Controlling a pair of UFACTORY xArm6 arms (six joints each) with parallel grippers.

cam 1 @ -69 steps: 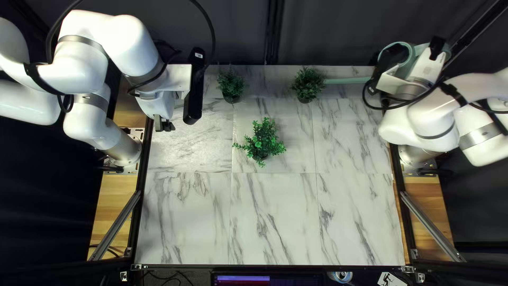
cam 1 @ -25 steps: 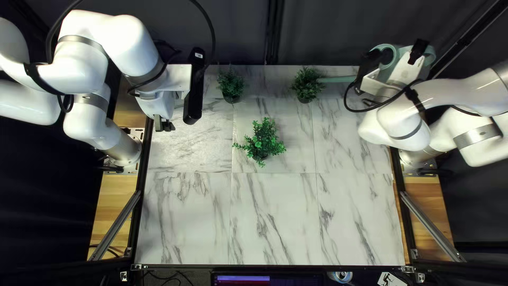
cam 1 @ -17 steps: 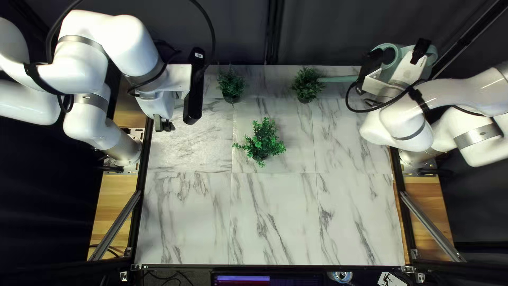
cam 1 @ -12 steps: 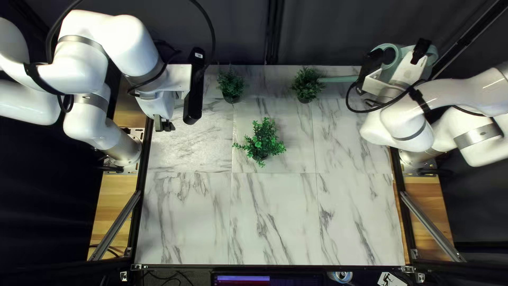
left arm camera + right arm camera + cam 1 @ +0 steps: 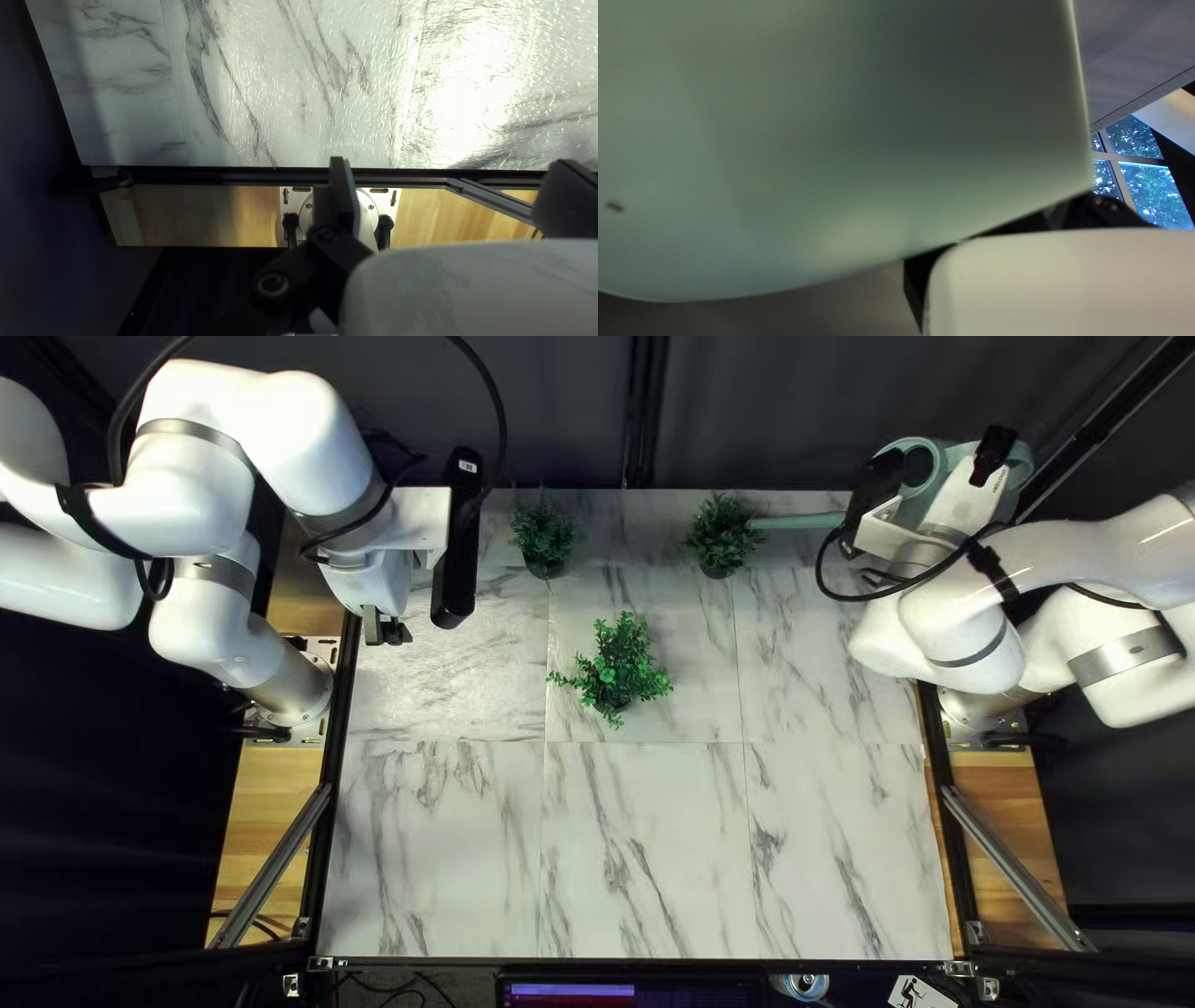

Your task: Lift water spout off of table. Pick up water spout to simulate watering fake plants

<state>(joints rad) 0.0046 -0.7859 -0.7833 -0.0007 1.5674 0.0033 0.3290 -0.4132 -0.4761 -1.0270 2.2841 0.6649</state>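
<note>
Can (image 5: 847,124): the task's thing, above or at the far right of the tabletop (image 5: 635,859); its pale green wall fills most of the right wrist view. Apparently borne aloft for mock watering; clearance beneath cannot be told.
Spout (image 5: 797,522): directed at the far right plant (image 5: 725,532), meeting or passing behind its leaves — probably so aimed to simulate pouring.
Right end effector (image 5: 992,454): at the can, presumably supporting it; clenched.
Left end effector (image 5: 386,632): over the tabletop's left side, probably parked clear of the work; released.
Far left plant (image 5: 543,535), middle plant (image 5: 616,662): set apart, likely as separate watering targets.
Next move: a gentle tilt, by judgement; a low spout could snag foliage.
Print: white tag (image 5: 468,466) on the dark housing (image 5: 457,560) — too small to read; card (image 5: 919,993) with a dark drawing.
</note>
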